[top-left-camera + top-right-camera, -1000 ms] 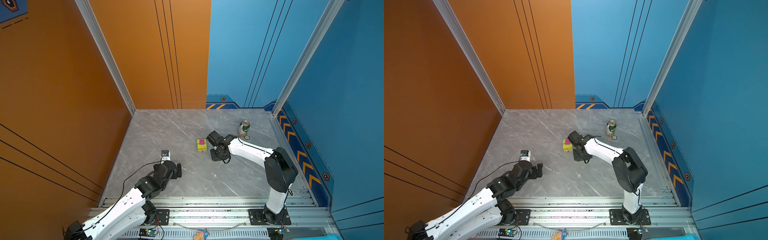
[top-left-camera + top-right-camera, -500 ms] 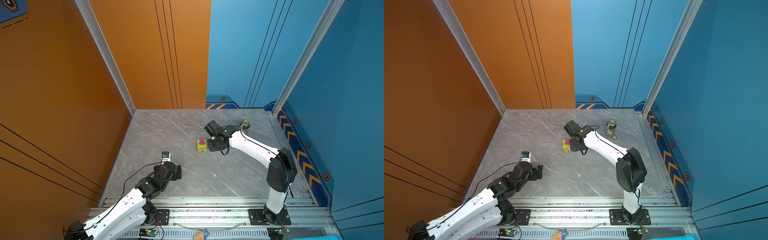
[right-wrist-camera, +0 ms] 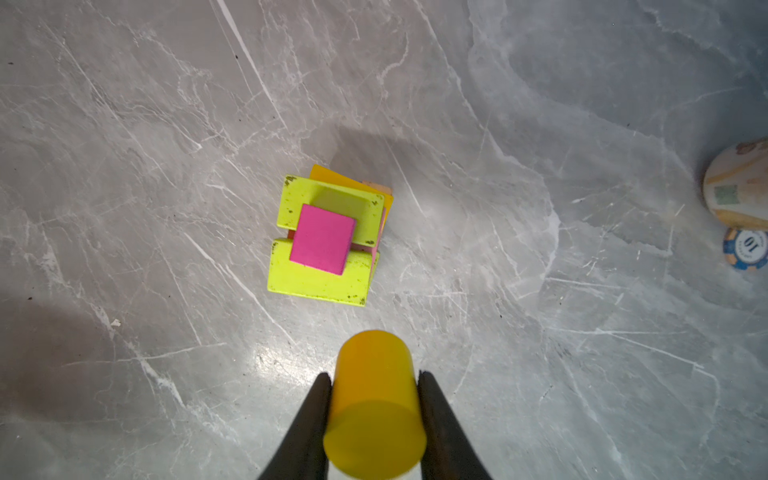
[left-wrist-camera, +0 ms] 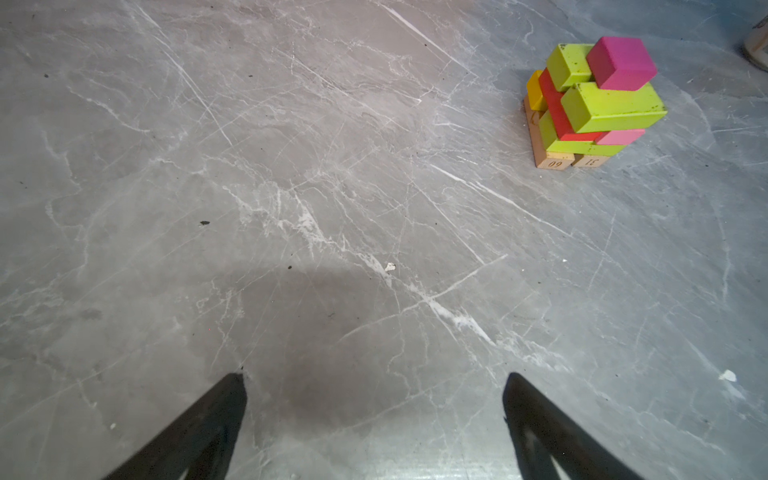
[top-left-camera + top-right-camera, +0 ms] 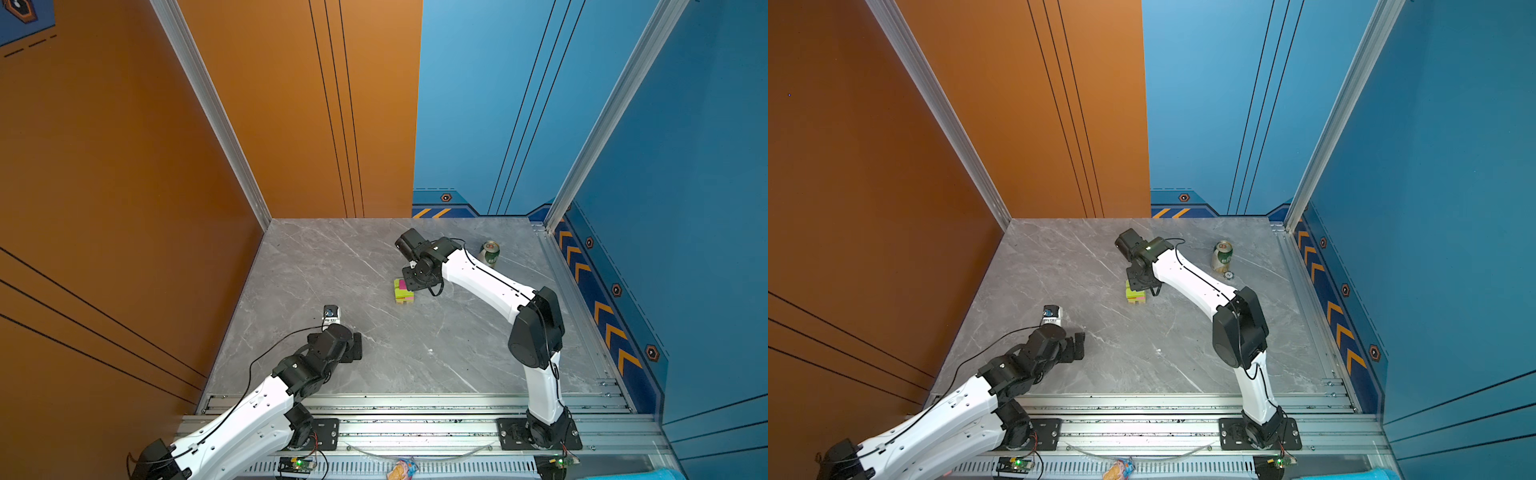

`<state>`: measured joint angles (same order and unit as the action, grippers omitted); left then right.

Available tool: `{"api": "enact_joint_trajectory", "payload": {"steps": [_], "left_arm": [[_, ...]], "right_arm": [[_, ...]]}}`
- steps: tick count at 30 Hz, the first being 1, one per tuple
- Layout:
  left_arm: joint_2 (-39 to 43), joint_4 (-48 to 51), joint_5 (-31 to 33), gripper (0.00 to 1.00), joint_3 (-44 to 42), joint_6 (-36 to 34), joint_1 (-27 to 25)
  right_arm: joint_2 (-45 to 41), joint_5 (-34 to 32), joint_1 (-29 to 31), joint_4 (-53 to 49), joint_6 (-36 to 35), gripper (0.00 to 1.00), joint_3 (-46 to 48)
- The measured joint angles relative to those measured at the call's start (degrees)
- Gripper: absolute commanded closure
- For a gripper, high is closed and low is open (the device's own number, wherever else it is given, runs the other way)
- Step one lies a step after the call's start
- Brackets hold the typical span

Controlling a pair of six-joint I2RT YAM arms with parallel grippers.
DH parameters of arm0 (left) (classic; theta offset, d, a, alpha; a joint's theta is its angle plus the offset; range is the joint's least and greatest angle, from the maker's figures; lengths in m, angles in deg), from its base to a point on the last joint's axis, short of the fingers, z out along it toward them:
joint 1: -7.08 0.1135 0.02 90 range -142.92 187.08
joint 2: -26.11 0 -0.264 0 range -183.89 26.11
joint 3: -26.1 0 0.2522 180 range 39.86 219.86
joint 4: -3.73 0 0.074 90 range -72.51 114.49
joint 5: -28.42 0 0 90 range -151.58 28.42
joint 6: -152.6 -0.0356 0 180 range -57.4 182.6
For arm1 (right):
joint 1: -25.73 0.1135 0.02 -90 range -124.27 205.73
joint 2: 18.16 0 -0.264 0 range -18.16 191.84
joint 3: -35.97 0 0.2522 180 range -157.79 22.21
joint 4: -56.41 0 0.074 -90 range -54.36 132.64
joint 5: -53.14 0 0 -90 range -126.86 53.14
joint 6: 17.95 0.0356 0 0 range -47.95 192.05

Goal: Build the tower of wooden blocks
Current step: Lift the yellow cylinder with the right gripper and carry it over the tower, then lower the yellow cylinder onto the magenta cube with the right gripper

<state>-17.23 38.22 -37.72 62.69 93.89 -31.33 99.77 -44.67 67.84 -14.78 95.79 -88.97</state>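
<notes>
**Cylinder gripped beside the tower, can standing far right**

The grey marble bench (image 5: pixel 415 353) carries everything. The right arm (image 5: pixel 486 282) reaches from the near right toward the middle. Its jaws are closed on the yellow cylinder (image 3: pixel 374 407), which hangs clear of the bench near the tower and does not touch it. The left arm (image 5: pixel 257 407) lies low at the near left, its jaws spread wide with nothing between them, over bare stone.

The one container, a green-white can (image 5: pixel 490 252), stands upright at the far right. What it holds cannot be seen.

The tower (image 4: pixel 590 108) stands mid-bench, left of the can. Two tan bars (image 4: pixel 552 160) lie lowest, lime-green, red and pink blocks sit above them, and a magenta cube (image 4: pixel 621 62) is on top. A blue-and-white chip (image 3: pixel 746 249) lies just beside the can.

In both top views the right wrist covers the far part of the tower and hides the cylinder entirely. The right wrist view cuts off the can at its edge and shows little beneath the green slabs. Only the tips of the left jaws show.
</notes>
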Motion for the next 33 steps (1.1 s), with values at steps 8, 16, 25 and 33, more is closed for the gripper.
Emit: {"api": "enact_joint_trajectory", "payload": {"steps": [8, 16, 25, 33], "left_arm": [[0.2, 0.0, -0.1, 0.02, 0.0, 0.0, 0.5], [0.6, -0.2, -0.1, 0.02, -0.4, 0.0, 1.0], [1.0, -0.4, -0.5, 0.02, -0.8, 0.0, 1.9], [2.2, -0.4, -0.6, 0.02, -1.3, 0.0, 2.2]], "right_arm": [[6.5, -0.6, 0.7, -3.7, -1.6, 0.71, -8.8], [11.2, -1.4, 0.7, -6.6, -2.8, 0.71, -15.2], [14.1, -1.4, 0.7, -8.2, -3.0, 0.71, -19.6], [15.8, -1.4, 0.7, -8.7, -3.0, 0.71, -20.8]]}}
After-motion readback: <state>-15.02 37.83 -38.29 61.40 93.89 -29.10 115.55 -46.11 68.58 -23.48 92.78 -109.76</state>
